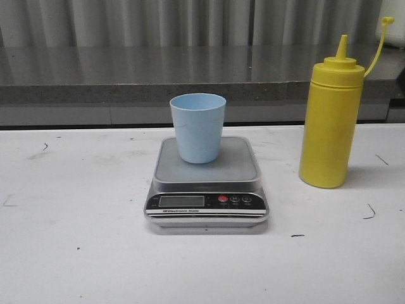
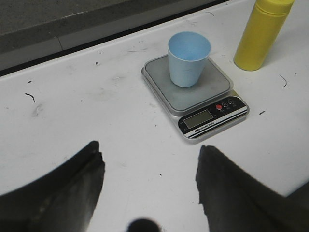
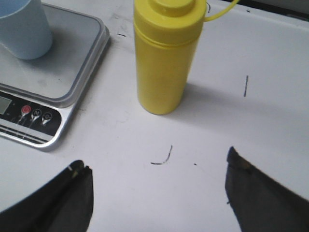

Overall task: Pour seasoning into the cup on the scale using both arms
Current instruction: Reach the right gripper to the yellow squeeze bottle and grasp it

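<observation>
On my left wrist camera I see the left hand (image 2: 149, 188) partly open, its two dark fingers (image 2: 72, 188) apart, holding nothing and hanging over bare white tabletop (image 2: 96, 111), well short of the scale (image 2: 193, 89). From the front, the scale sits mid-tabletop with its black panel and red button (image 1: 223, 199) facing me, and the pale blue cup (image 1: 197, 126) stands upright on the steel platform, toward its back edge. To the right of the scale, apart from it, the yellow seasoning (image 1: 331, 117) stands upright with its nozzle uncapped, the tethered cap (image 1: 386, 21) hanging off to the side. On my right wrist camera the right hand (image 3: 157, 193) is wide open and empty, fingers clear of the seasoning, only scuffed tabletop lying between them.
</observation>
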